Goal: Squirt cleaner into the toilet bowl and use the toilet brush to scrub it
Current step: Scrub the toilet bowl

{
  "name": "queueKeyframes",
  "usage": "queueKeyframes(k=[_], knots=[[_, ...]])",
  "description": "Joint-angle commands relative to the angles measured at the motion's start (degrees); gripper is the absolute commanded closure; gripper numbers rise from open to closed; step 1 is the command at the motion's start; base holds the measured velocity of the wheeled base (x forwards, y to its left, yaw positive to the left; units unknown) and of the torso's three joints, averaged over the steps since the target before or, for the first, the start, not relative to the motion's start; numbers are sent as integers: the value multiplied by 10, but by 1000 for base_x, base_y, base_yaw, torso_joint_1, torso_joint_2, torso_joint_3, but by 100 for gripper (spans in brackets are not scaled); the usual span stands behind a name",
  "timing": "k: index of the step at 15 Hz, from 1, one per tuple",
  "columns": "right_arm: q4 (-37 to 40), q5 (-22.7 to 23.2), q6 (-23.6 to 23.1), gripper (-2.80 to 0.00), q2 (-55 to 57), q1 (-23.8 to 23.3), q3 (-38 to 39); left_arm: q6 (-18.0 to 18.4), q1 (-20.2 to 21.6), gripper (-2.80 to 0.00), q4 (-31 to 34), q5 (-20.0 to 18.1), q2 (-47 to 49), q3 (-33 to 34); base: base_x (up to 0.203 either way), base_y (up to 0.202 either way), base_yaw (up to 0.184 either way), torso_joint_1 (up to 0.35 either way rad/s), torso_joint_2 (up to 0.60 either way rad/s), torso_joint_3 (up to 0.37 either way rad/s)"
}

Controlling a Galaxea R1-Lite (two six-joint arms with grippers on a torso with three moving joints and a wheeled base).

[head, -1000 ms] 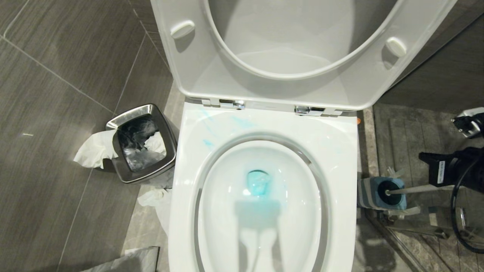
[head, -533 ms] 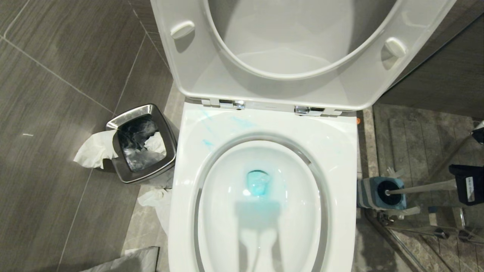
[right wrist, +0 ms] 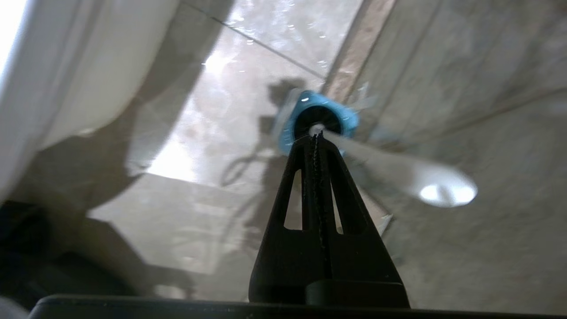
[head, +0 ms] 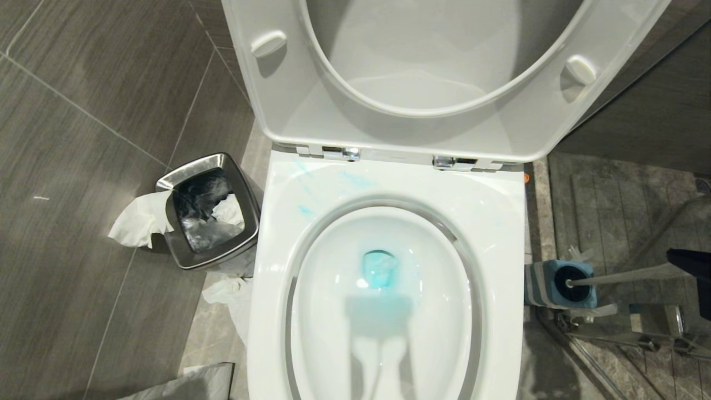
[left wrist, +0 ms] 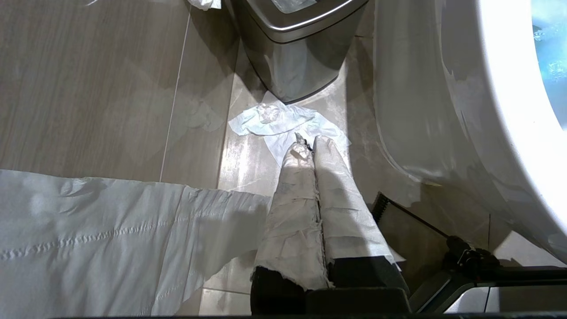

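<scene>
Black right tool (right wrist: 315, 135), fingers together and empty, now further back from the toilet brush (head: 622, 276)

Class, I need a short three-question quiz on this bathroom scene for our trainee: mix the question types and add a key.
1. True or false: the long slim white toilet brush stands in its square blue-and-grey holder on the floor, right of the toilet.
2. What colour is the liquid pooled in the oval white glossy ceramic toilet bowl?
3. The small steel waste bin holds: A) crumpled white paper, B) a bottle, C) a sponge.

Key: 1 true; 2 blue; 3 A.
</scene>
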Motion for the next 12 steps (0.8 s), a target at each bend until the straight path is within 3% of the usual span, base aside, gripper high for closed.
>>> queueKeyframes(k=[1,3,7,12], knots=[[2,12,20,0,-39,-12,32,0,0,0,0,0,1,0,0,0,0,0,0,0],[13,13,77,0,-59,-24,52,0,0,0,0,0,1,0,0,0,0,0,0,0],[-4,6,97,0,-77,-57,89,0,0,0,0,0,1,0,0,0,0,0,0,0],[-183,-47,107,0,-91,-57,253,0,0,0,0,0,1,0,0,0,0,0,0,0]])
